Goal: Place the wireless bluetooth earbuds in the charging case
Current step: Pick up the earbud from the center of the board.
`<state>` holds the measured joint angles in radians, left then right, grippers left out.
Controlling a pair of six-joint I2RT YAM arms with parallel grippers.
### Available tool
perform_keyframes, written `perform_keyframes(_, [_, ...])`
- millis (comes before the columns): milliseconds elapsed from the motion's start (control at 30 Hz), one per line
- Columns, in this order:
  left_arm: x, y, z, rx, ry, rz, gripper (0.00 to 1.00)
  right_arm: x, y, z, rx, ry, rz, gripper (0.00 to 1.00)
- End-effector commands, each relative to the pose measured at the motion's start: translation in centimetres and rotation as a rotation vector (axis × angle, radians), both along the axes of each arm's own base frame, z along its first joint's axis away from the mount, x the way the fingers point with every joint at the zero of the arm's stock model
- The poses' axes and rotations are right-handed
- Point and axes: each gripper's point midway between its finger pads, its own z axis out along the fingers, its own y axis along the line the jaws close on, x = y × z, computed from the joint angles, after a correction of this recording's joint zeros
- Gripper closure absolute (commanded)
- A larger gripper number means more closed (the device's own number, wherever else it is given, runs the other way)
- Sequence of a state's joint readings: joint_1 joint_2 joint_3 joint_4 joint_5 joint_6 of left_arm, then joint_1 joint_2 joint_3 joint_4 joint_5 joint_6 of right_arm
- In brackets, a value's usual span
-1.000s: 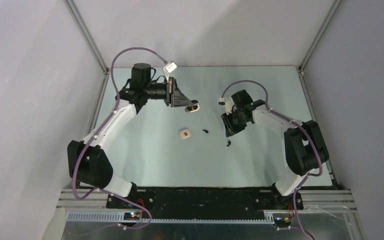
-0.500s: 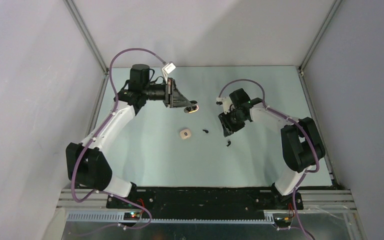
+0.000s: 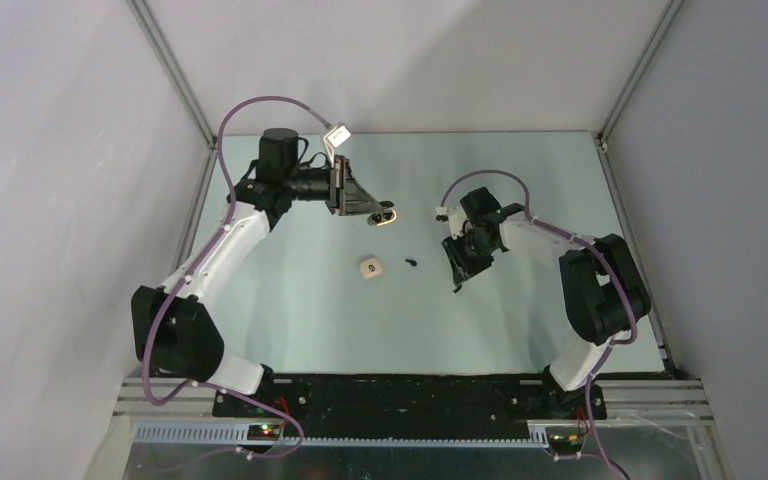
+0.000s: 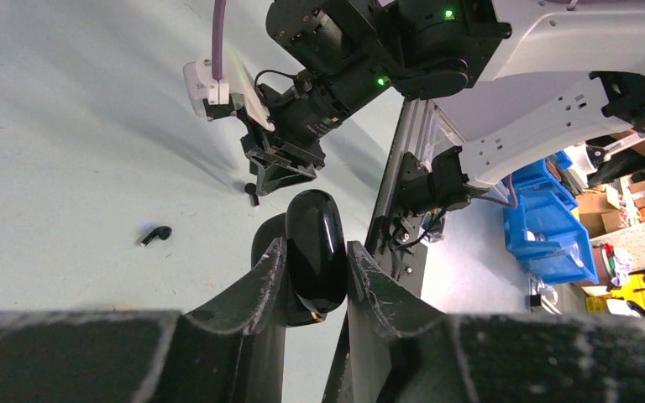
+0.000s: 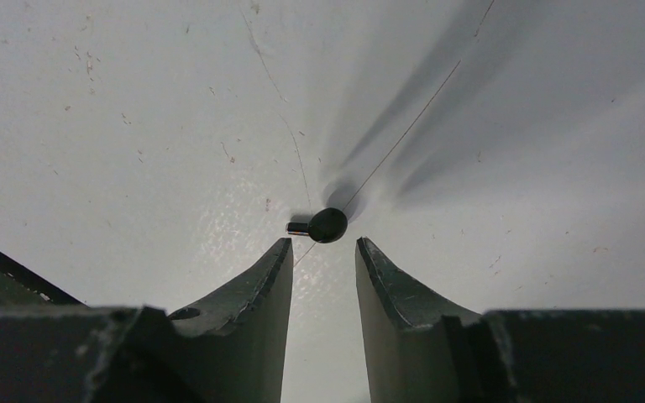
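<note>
Pale green table (image 3: pixel 300 320) is being worked from its near edge by both arms. Left arm (image 3: pixel 222 245) is being held stretched toward the far left of the table, wrist turned sideways. Right arm (image 3: pixel 560 245) is being held folded inward, wrist pitched down over the middle right.

Left gripper (image 3: pixel 383 212): the charging case (image 4: pixel 315 252) is being clamped between its fingers (image 4: pixel 256 294), raised clear of the surface (black, glossy, pebble-shaped, seen edge-on from the left wrist; whether the lid is open cannot be told).

Right gripper (image 5: pixel 323 256): its fingers (image 5: pixel 256 285) are being held a narrow gap apart, with nothing gripped between them and the tips low over the table.

White pebble-shaped item (image 3: pixel 371 267) is being left lying on the table, nearer the arm bases than the case and left of the right gripper.

First earbud (image 5: pixel 326 225) is being framed just beyond the right fingertips, in line with the gap; it is lying on the table, and no contact can be seen. Second earbud (image 3: pixel 410 262) is lying just right of the white item, apart from it and near the right gripper. Neither earbud is in the case.
</note>
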<state>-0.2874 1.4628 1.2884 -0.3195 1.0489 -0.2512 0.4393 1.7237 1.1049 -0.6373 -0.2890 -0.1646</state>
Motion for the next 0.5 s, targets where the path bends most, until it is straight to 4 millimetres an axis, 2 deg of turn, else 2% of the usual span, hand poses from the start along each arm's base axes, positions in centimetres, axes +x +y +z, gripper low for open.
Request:
perform_keyframes(0, [-0.33, 0.40, 1.32, -0.009, -0.076, 0.002, 1.00, 0.24, 0.14, 0.55, 0.014, -0.016, -0.015, 0.62])
perform_keyframes(467, [-0.42, 0.46, 1.20, -0.009, -0.074, 0.002, 1.00, 0.03, 0.45, -0.36, 0.008, 0.009, -0.016, 0.65])
